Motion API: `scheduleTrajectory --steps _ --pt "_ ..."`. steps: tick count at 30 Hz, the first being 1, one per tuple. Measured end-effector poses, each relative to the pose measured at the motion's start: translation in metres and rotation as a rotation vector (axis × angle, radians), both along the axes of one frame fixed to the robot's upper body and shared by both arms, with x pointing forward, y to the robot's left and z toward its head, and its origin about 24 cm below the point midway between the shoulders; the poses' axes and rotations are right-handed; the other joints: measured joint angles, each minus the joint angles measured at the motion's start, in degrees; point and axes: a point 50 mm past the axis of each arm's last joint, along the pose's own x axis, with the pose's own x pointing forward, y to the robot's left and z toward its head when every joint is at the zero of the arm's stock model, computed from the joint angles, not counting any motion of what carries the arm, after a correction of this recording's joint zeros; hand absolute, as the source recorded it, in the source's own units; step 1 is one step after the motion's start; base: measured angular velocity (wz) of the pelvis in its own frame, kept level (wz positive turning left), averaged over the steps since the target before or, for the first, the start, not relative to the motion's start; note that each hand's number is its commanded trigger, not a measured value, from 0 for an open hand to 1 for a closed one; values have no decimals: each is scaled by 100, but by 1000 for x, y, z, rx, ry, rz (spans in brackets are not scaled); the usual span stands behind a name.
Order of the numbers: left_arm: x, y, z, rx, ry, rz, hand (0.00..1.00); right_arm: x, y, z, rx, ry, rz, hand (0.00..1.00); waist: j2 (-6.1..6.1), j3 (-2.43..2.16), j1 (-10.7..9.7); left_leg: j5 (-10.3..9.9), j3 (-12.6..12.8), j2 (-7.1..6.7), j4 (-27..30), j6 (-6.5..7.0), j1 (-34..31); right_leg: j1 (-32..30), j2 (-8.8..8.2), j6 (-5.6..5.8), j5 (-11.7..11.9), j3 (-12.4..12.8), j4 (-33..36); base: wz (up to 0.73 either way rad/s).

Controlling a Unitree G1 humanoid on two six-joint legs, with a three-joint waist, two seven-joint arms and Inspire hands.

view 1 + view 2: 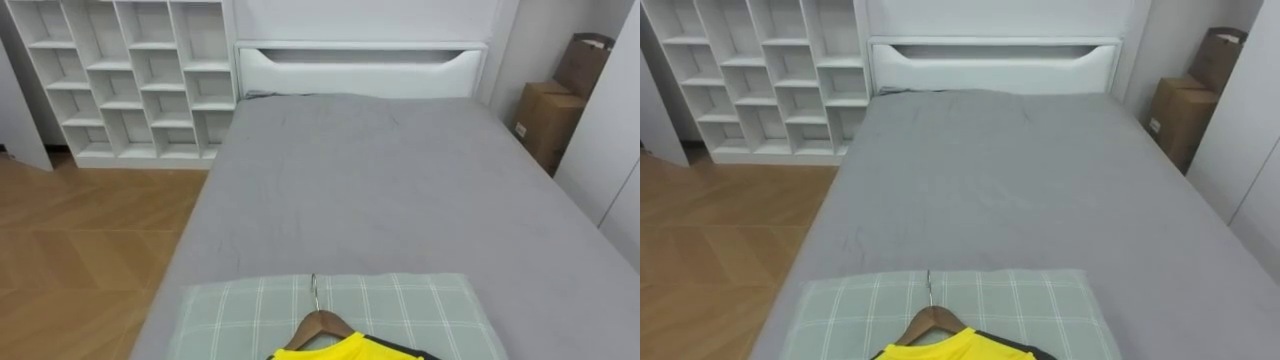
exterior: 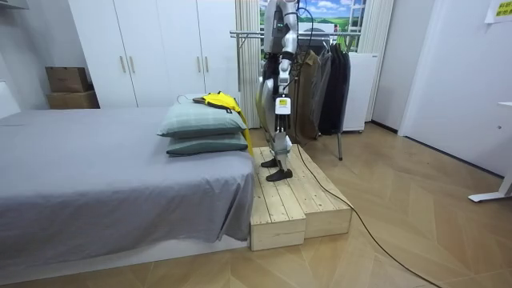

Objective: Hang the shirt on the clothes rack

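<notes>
A yellow shirt on a curved wooden hanger with a metal hook lies on a soft green plaid pillow, stacked on a second pillow at the foot of the smooth grey bed. The robot stands on a slatted wooden platform beside it, before a clothes rack holding dark garments. Its left hand hangs at its side; how its fingers are set I cannot tell.

Yellow shirt, dark trim; brown wooden hanger. Pale green checked pillow. Grey bed. White shelf.
</notes>
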Motion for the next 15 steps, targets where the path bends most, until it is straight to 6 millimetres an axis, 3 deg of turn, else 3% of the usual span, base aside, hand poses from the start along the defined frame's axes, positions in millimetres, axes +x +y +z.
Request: scheduleTrajectory --steps 15 --pt "1 8 2 114 -40 37 0 1 -3 0 -52 -18 21 0 14 -4 2 0 4 0 18 1 -7 4 29 0 0 1 17 0"
